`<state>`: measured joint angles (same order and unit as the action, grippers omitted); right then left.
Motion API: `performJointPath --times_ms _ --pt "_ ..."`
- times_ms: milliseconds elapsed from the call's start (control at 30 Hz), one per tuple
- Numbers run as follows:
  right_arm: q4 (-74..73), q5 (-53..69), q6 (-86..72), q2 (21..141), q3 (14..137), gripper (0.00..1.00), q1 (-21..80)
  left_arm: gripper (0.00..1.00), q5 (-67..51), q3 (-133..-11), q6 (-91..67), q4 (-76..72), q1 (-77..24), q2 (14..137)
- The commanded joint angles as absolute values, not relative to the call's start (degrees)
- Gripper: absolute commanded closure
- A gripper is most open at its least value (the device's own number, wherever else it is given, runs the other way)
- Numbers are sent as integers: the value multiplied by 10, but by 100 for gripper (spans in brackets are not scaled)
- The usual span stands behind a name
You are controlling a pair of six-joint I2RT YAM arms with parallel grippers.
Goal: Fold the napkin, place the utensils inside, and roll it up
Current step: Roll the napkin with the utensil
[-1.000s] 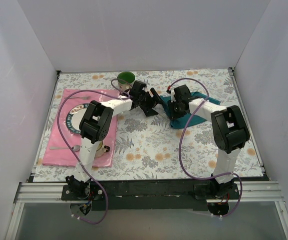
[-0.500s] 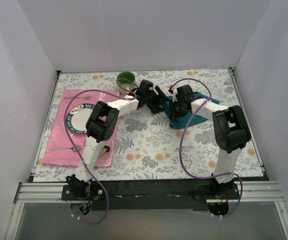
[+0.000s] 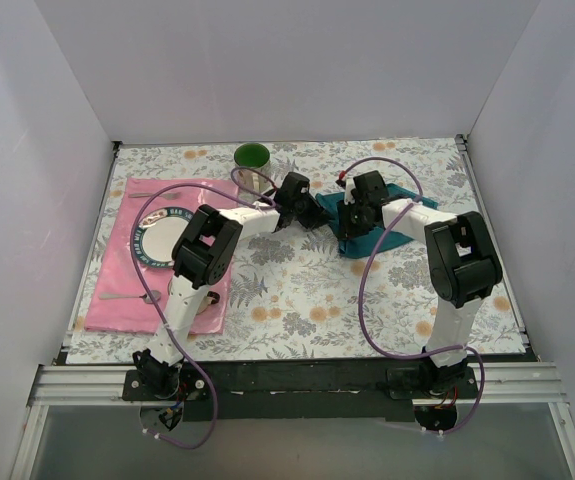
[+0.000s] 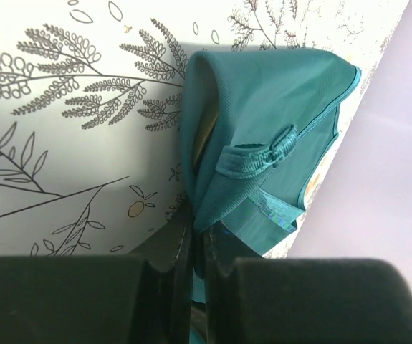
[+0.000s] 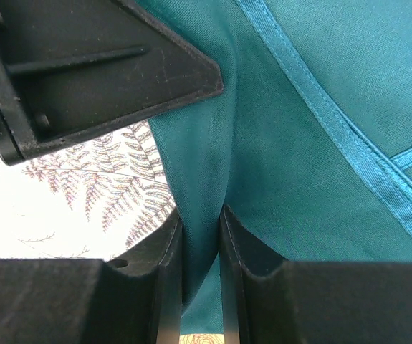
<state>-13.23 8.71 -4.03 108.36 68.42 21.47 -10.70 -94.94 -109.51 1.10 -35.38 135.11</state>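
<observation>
The teal napkin [image 3: 392, 228] lies crumpled at the back right of the flowered table. My left gripper [image 3: 313, 208] is at its left corner, and in the left wrist view the gripper [image 4: 197, 240] is shut on a raised fold of the napkin [image 4: 263, 122]. My right gripper [image 3: 353, 222] sits just to the right, and in the right wrist view the gripper [image 5: 200, 236] is shut on another pinched fold of the napkin [image 5: 320, 143]. A slim utensil [image 3: 129, 295] lies on the pink placemat [image 3: 117, 265] at the left.
A plate [image 3: 152, 240] rests on the placemat, partly under the left arm. A green mug [image 3: 252, 157] stands at the back, close behind the left gripper. White walls close in the table on three sides. Purple cables loop off both arms.
My left gripper moved right to the napkin's left corner and went from open to shut on the cloth. The right gripper kept its hold and place.
</observation>
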Motion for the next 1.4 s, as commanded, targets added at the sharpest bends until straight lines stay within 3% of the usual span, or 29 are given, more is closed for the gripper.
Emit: performJointPath --times_ms 0,233,400,433,533,1067,1367 --pt "-192 43 -16 1083 662 99 229 100 -55 -921 -1075 62 -356 1335" --pt "-213 -67 -18 1020 655 58 279 100 -60 -934 -1064 113 -364 1315" --pt "-193 -127 -27 970 616 40 315 100 -79 -925 -1081 141 -368 1300" --pt "-175 -134 -27 954 608 32 321 100 -83 -924 -1088 146 -368 1299" --pt "-150 -161 -21 937 587 27 341 100 -84 -916 -1093 154 -369 1290" --pt "-11 -346 34 996 539 31 444 100 -133 -914 -1129 199 -367 1276" --pt "-15 -408 41 1052 555 45 444 100 -151 -909 -1129 192 -353 1277"
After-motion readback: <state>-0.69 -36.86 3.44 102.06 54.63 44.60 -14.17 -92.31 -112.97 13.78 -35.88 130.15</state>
